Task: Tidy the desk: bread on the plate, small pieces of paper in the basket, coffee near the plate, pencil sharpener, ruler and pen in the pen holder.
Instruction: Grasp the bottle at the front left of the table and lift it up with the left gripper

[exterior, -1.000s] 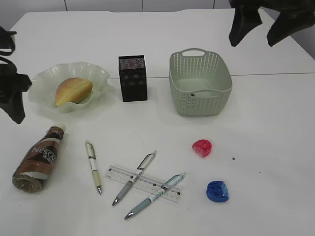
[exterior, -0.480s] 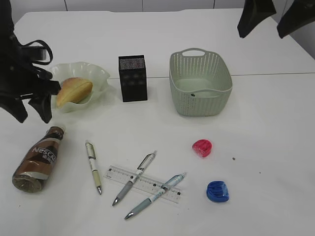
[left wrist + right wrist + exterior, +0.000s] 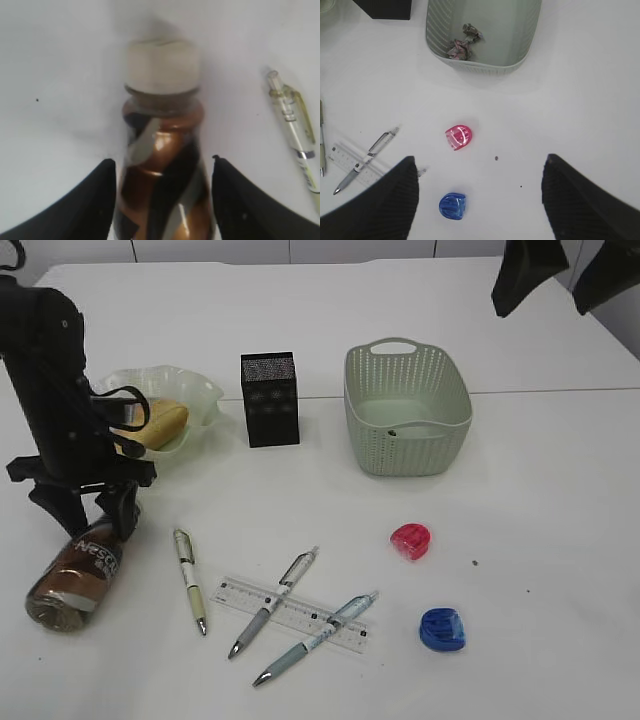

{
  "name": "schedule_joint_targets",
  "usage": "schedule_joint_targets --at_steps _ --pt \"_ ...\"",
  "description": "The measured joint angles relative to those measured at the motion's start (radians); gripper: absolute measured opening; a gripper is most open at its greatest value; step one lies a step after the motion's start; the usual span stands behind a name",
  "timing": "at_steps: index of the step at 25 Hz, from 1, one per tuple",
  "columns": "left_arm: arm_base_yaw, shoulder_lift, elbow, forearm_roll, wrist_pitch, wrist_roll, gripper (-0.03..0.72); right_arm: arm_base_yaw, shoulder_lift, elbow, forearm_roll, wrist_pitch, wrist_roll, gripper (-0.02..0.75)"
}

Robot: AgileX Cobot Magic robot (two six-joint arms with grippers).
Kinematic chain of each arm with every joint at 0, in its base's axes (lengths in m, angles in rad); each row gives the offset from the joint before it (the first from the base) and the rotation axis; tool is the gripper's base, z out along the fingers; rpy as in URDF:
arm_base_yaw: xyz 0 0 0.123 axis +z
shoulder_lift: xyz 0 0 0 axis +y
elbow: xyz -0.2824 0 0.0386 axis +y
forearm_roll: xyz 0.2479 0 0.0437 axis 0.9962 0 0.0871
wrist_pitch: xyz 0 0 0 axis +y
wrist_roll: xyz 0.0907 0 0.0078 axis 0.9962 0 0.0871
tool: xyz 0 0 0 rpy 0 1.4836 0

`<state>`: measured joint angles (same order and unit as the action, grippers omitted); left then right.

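The Nescafe coffee bottle [image 3: 76, 574] lies on its side at the near left of the desk [image 3: 540, 500], white cap [image 3: 161, 65] pointing up toward the plate [image 3: 205, 396], so it has to be stood up and shifted closer; it is brown with a pale swirl label, glossy, rounded at the shoulder. The left gripper [image 3: 88, 512] sits over its neck end with fingers spread either side of the body, apparently not yet closed on it, likely lined up to grasp. Just beside it lies a pen [image 3: 295, 137]; the bread [image 3: 160, 421] already rests in the plate. The right gripper [image 3: 547, 282] hangs high and spread, holding nothing, above two pencil sharpeners [image 3: 458, 137]; crumpled paper [image 3: 463, 42] is in the basket [image 3: 400, 452].
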<state>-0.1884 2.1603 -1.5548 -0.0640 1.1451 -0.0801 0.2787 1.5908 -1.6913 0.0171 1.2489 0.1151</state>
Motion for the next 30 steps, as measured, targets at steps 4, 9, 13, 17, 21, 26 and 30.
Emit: schedule_joint_targets --at_steps 4,9,13,17,21,26,30 --pt "0.0 0.027 -0.002 0.009 -0.002 0.002 0.445 0.0 0.0 0.0 -0.004 0.0 0.0 0.561" --pt "0.0 0.047 -0.007 0.015 -0.008 0.002 0.446 0.0 0.0 0.0 -0.017 0.0 -0.002 0.561" --pt "0.0 0.077 -0.007 0.015 -0.004 0.002 0.448 0.0 -0.001 0.0 -0.024 0.0 -0.002 0.561" --pt "0.0 0.083 -0.007 0.017 0.002 0.002 0.401 0.0 -0.001 0.0 -0.026 0.0 -0.002 0.561" --pt "0.0 0.083 -0.007 0.026 0.004 0.002 0.282 0.0 -0.001 0.0 -0.045 0.0 -0.002 0.561" --pt "0.0 0.081 -0.007 0.028 0.008 0.002 0.254 0.0 -0.002 0.0 -0.049 0.0 -0.002 0.561" --pt "-0.002 0.039 -0.007 0.035 -0.015 0.004 0.253 0.0 -0.002 0.0 -0.049 0.0 -0.002 0.562"
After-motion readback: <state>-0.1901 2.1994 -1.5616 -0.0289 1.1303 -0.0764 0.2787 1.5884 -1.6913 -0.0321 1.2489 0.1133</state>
